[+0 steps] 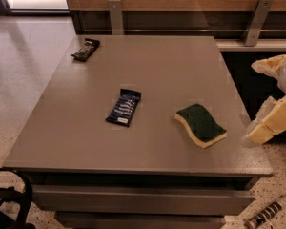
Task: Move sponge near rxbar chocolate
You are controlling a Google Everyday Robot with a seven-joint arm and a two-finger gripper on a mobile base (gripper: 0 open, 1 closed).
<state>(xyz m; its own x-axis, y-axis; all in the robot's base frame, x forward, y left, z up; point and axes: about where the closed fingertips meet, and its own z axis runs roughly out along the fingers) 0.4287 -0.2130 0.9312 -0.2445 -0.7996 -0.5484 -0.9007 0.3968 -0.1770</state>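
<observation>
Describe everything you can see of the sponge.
The sponge has a dark green scrub top over a pale yellow foam body, with wavy sides. It lies flat, green side up, on the front right part of the grey table, to the right of the blue bar. Only the table touches it. The gripper hangs beyond the table's right edge, apart from the sponge.
</observation>
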